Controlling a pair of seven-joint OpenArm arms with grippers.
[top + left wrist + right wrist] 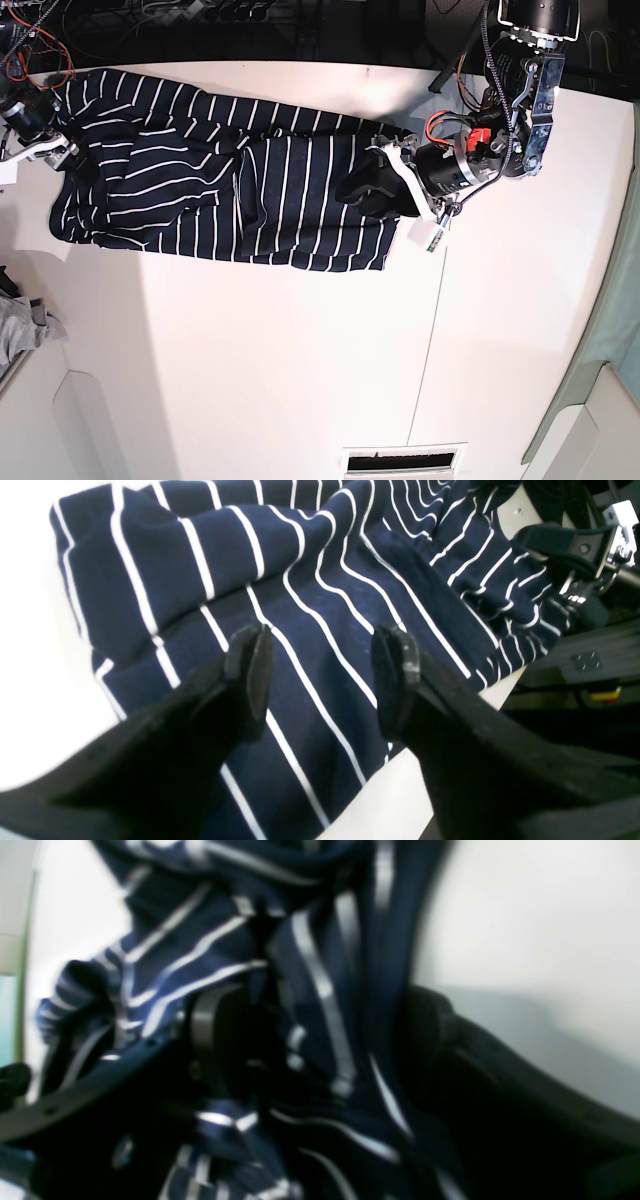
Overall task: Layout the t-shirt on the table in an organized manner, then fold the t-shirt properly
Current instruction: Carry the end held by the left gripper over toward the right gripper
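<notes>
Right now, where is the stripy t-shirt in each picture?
Left wrist: the t-shirt fills the top and middle, under the open left gripper.
Right wrist: blurry, bunched up close across the left and middle.
Base: spread along the top left of the table, at.
Shared landmark: its white stripes.

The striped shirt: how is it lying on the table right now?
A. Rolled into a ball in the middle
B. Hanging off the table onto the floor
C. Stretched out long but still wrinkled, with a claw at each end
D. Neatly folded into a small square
C: in the base view the shirt stretches along the table, creased and bunched, with the left claw at one end and the right claw at the other.
</notes>
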